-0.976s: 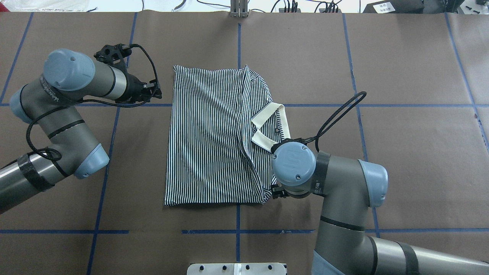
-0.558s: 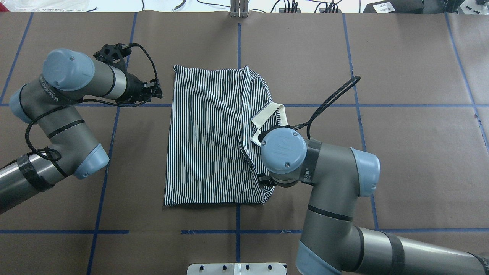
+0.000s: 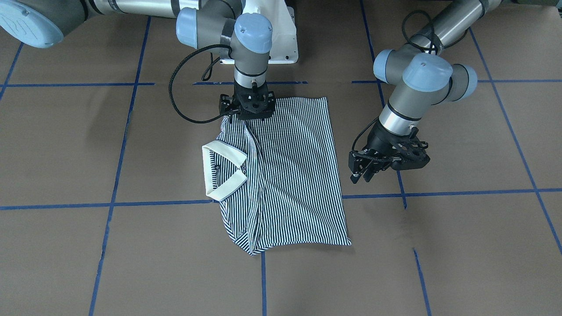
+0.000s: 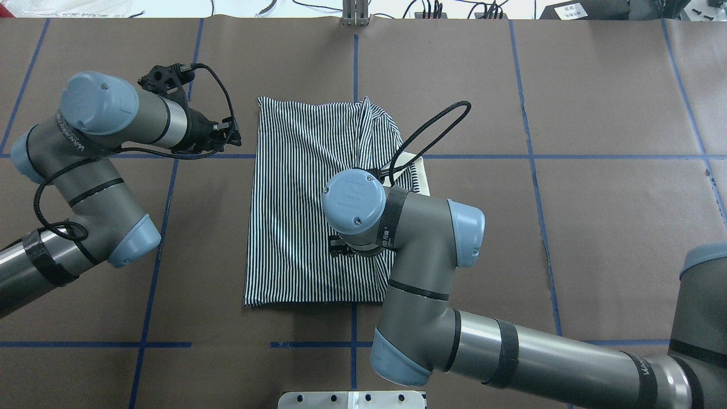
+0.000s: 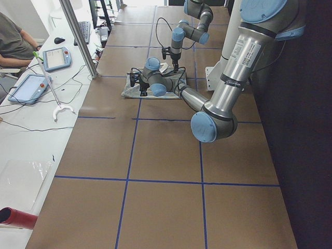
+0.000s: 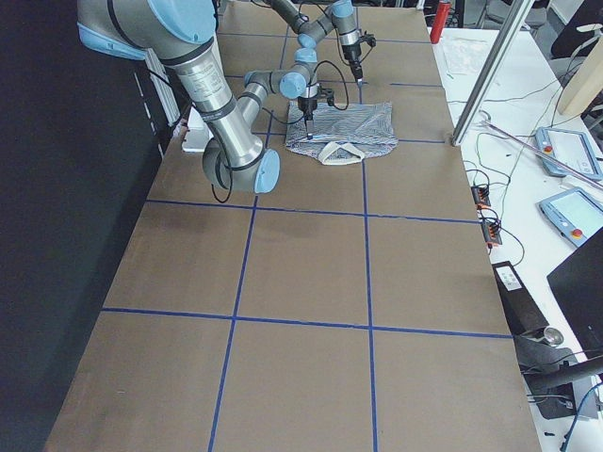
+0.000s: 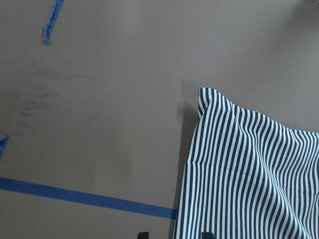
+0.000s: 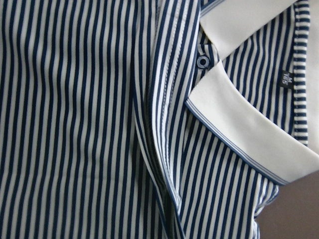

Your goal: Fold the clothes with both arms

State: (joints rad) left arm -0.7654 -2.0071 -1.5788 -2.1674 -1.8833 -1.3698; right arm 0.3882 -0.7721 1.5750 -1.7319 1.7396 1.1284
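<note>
Striped polo shirt (image 4: 295, 187) lies flat on the brown bench (image 4: 596, 238), near the middle, across one of the blue tape lines (image 4: 596, 157). It is folded into a rough rectangle. Its cream collar (image 3: 226, 152) sticks out past the long edge on the robot's right side. A raised crease runs along the cloth just beside the collar. The right wrist view shows the collar (image 8: 239, 119) spread open, with a small dark label (image 8: 285, 78) inside the neck and a button (image 8: 202, 62) at the top of the placket.

The right arm (image 4: 431, 238) reaches over the shirt with its wrist pointing straight down. The right end effector (image 3: 248, 115) sits low over the shirt's edge nearest the robot, on the collar side of the crease. Its fingers are apart, but it cannot be told whether they touch the cloth.

The left arm (image 4: 102, 142) is bent off to the robot's left. The left end effector (image 3: 362, 174) hangs above the bare bench just beside the shirt's other long edge, not touching it. Its fingertips (image 7: 143, 234) are spread apart and hold nothing; the left wrist view shows a corner of the shirt (image 7: 249, 169) below them.
</note>
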